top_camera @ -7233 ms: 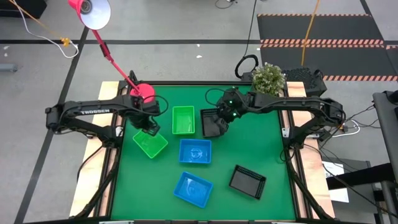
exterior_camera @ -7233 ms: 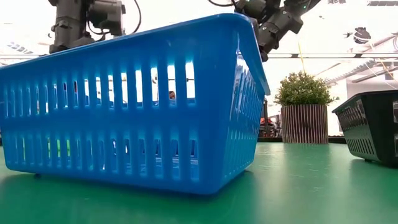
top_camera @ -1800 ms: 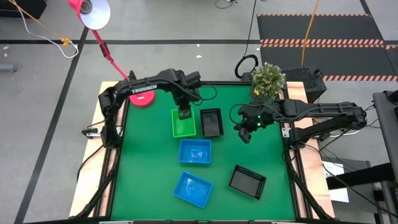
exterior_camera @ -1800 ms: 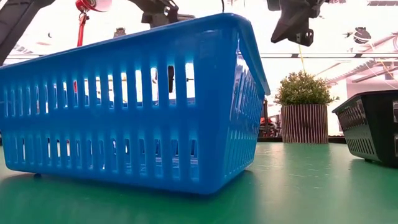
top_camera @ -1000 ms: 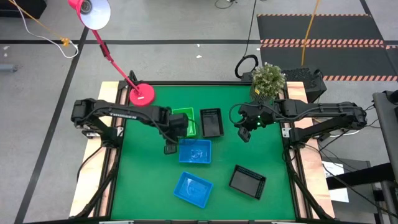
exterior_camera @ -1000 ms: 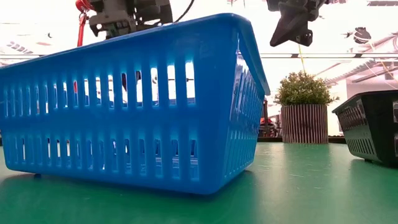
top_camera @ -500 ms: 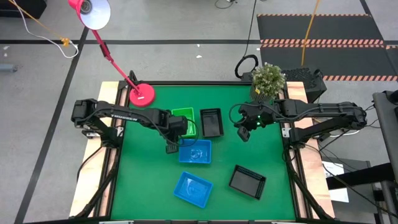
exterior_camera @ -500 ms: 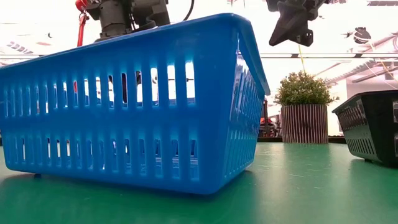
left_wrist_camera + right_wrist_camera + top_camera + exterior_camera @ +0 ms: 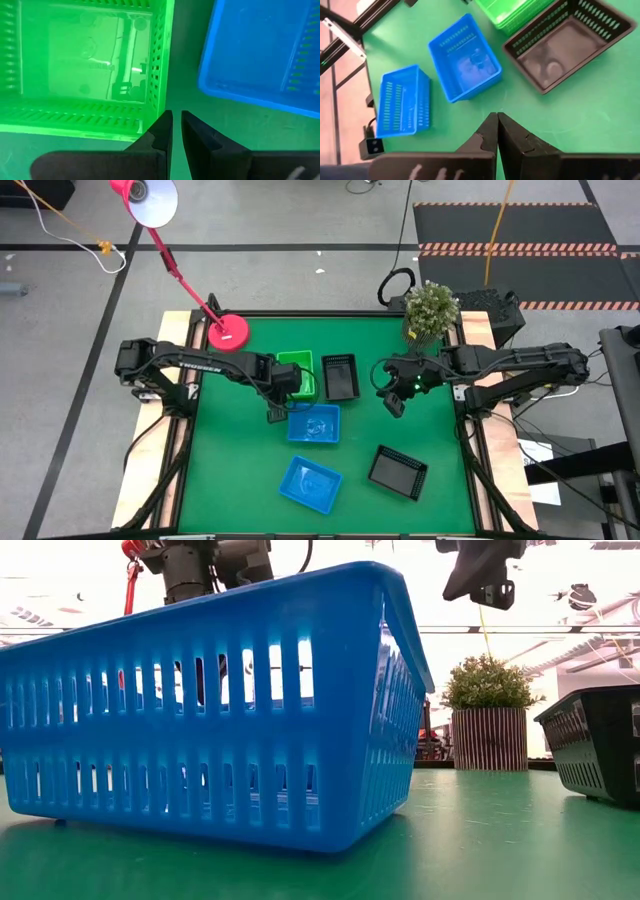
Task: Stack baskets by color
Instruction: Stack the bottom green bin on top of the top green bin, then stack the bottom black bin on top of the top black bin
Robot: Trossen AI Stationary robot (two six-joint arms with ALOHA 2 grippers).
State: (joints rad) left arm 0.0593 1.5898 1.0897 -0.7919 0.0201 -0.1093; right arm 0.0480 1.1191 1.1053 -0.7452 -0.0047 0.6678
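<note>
Green baskets (image 9: 295, 374) are stacked; black next.
Your left gripper (image 9: 276, 416), fingers nearly together and empty, has moved beside the blue basket (image 9: 314, 423); right gripper (image 9: 396, 406) closed, moving.

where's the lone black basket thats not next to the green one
In the high view the black basket sits alone near the table's front right, tilted, to the right of the front blue basket and apart from it.

Overhead, table-level and wrist views, all sharing blue basket (image 9: 313, 423).
</note>
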